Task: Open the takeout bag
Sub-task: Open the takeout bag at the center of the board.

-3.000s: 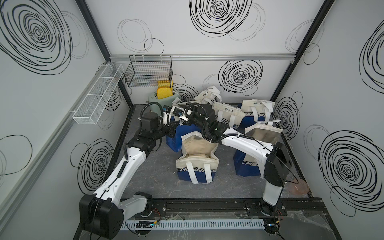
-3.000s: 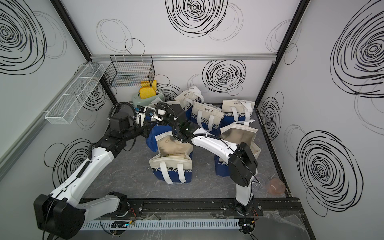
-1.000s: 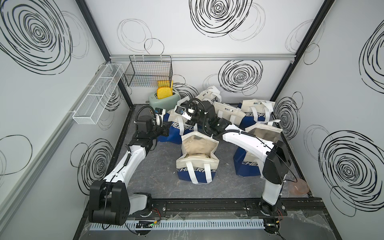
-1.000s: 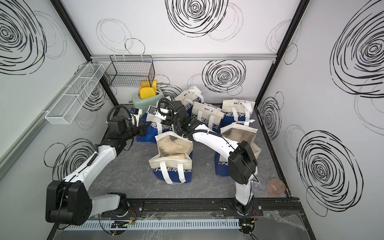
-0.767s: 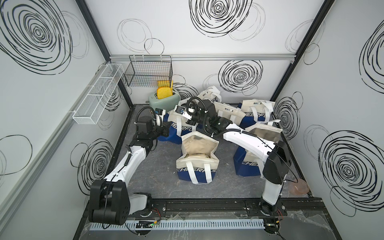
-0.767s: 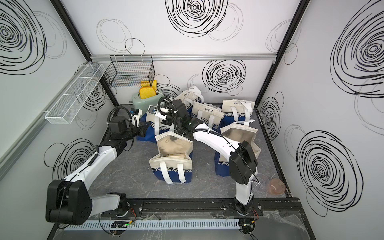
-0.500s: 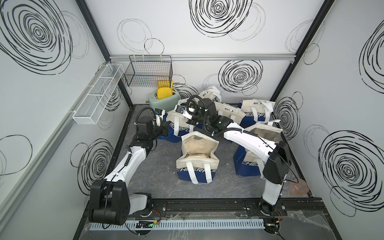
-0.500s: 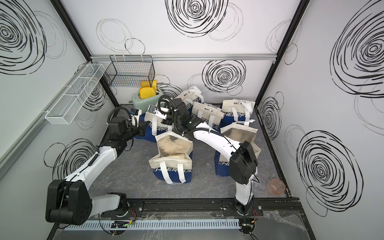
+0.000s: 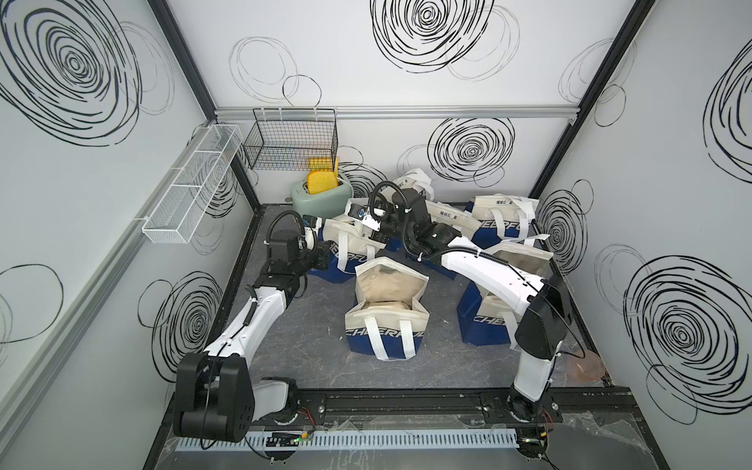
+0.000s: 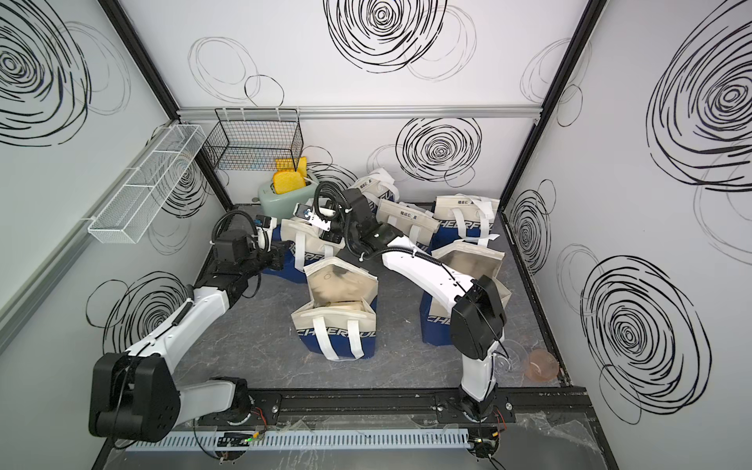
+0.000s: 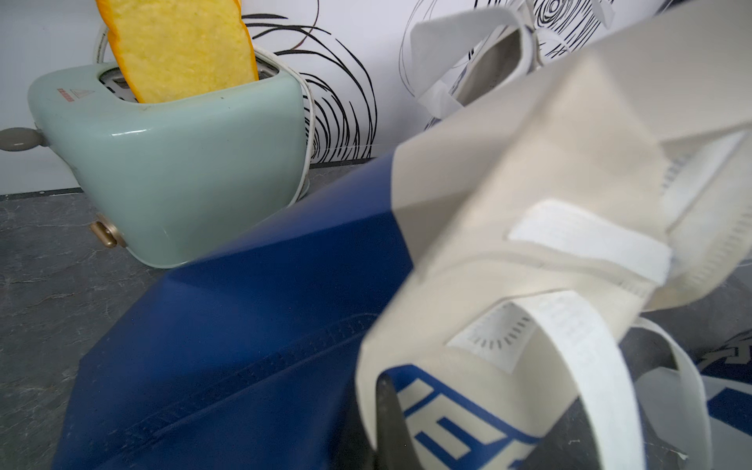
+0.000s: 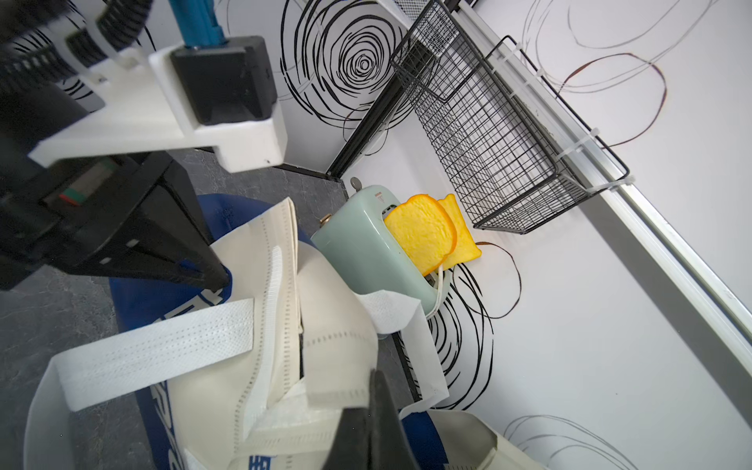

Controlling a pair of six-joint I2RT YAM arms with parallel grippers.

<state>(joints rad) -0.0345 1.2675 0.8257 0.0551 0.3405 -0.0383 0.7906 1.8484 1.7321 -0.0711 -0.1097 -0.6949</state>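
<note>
My white-and-black left arm [image 9: 252, 321] reaches forward low, its black parallel left gripper [image 12: 215, 276] pinched tight on the cream-and-blue takeout bag [image 9: 354, 238]. My white-and-black right arm [image 9: 488, 276] stretches far across, wrist angled downward, its black right gripper [image 12: 375, 382] clamped on the bag's top.

Robot test cell in a laboratory: white wall panels [image 9: 346, 61] scrawled with black swirls are framed by black metal posts [image 9: 185, 61], and two white-and-black robot arms [image 9: 252, 325] are mounted on a black rail [image 9: 407, 405] along the front edge, above a slotted cable duct [image 9: 386, 439]. The household items are few — a mint-green toaster [image 9: 325, 201] with yellow toast [image 9: 321, 183], wire baskets [image 9: 291, 142] hung on the walls, and blue-and-cream takeout bags [image 9: 384, 337] on the dark stone-patterned floor [image 9: 317, 358].
</note>
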